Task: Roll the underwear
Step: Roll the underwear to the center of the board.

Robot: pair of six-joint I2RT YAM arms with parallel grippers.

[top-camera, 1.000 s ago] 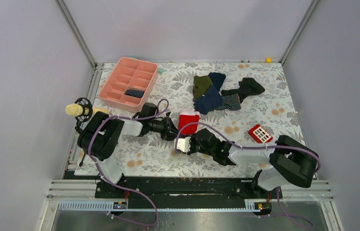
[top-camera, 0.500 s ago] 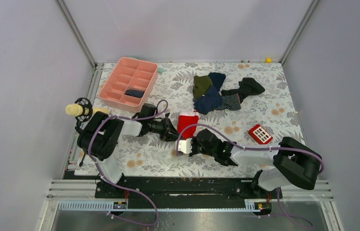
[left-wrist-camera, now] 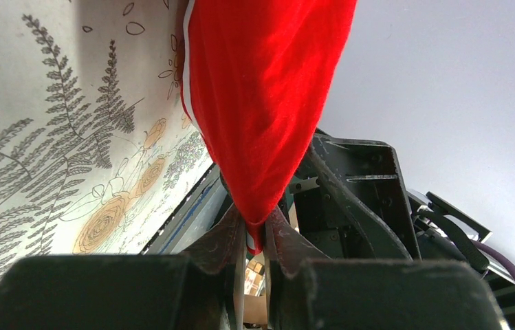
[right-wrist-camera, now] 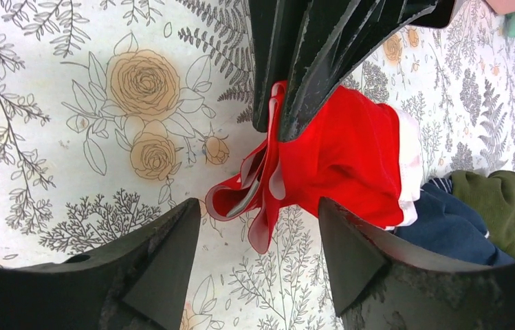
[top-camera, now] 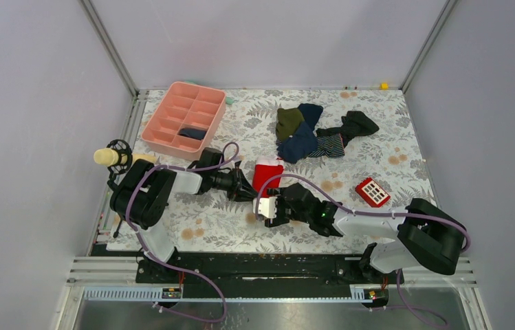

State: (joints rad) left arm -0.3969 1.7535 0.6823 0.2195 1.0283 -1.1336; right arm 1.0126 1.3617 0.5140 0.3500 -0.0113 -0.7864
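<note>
Left gripper (left-wrist-camera: 254,237) is clamped tight on a corner of the bright red cloth briefs with white trim (left-wrist-camera: 261,89), which lie crumpled near the middle of the floral-print table (top-camera: 392,158). Right gripper (right-wrist-camera: 260,210) sits just beside them, jaws spread wide, gripping nothing.

The red cloth briefs (top-camera: 267,172) lie mid-way across my flower-printed bench (top-camera: 378,137), with my left tool (top-camera: 247,193) at their near-left corner and my right tool (top-camera: 267,207) just before them. Behind-left sits the pink plastic compartment tray (top-camera: 159,110), behind-right the heap of navy and olive garments (top-camera: 302,134), and to the right the small red box (top-camera: 372,191).
</note>
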